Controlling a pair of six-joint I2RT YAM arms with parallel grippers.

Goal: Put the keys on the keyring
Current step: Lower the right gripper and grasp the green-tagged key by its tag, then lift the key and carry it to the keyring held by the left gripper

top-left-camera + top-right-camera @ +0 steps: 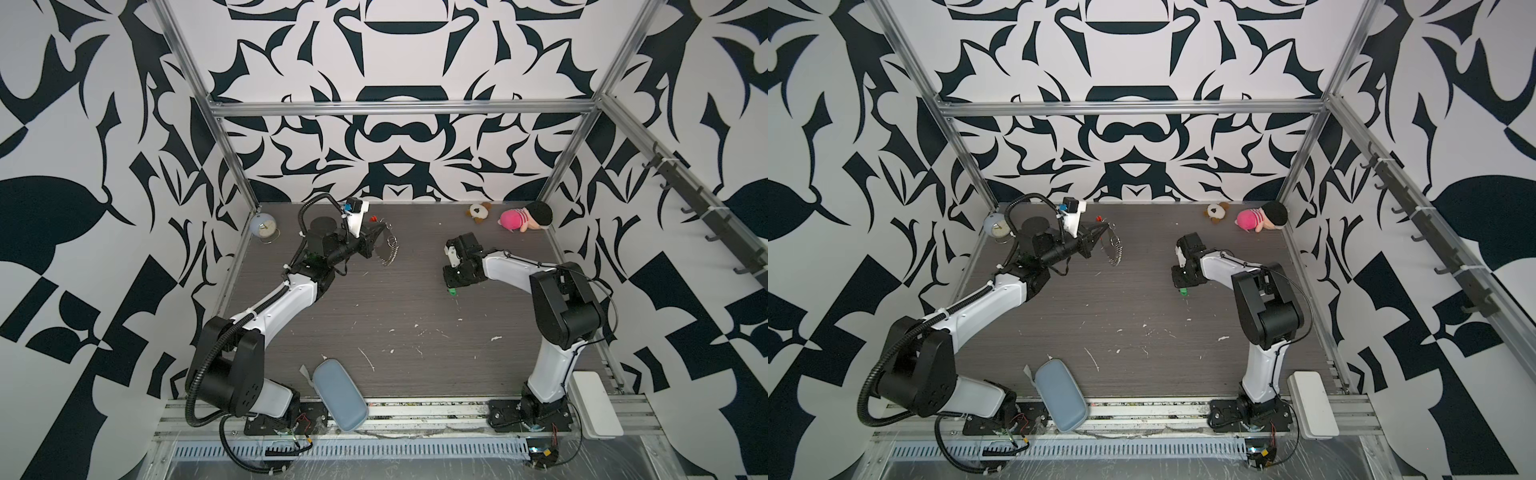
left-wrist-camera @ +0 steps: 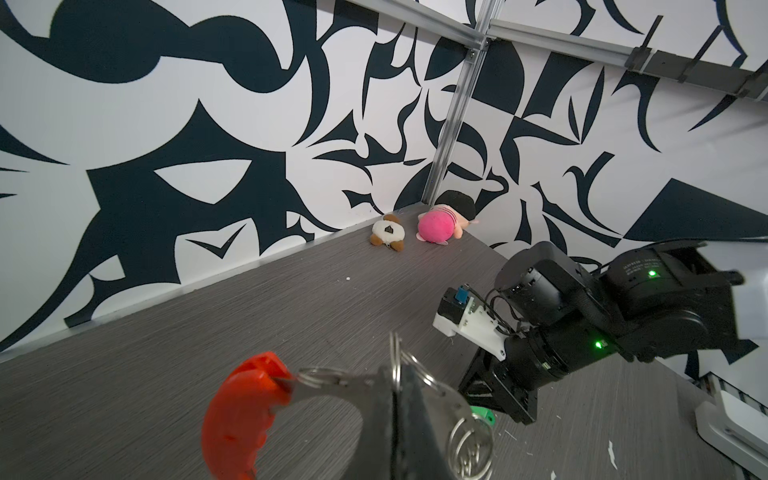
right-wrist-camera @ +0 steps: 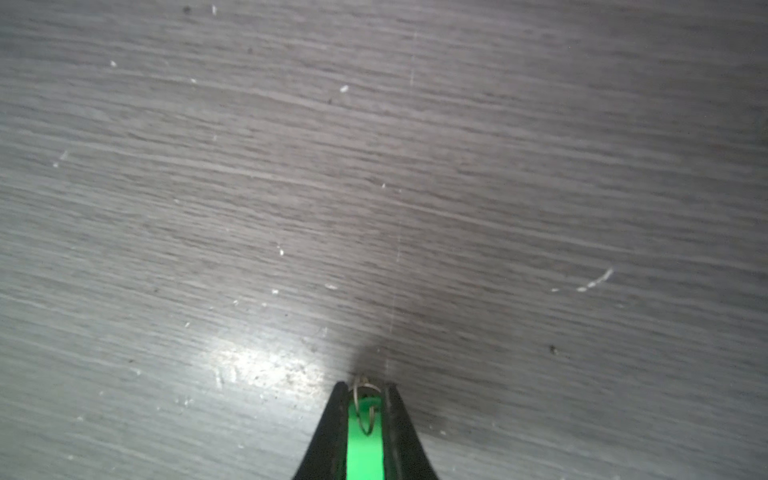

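Scuffed grey tabletop (image 1: 395,299), patterned walls (image 1: 395,54); right gripper (image 3: 368,388) clamps keys (image 3: 365,451).

Keys (image 3: 364,451) mostly hidden within right end effector (image 3: 365,386).
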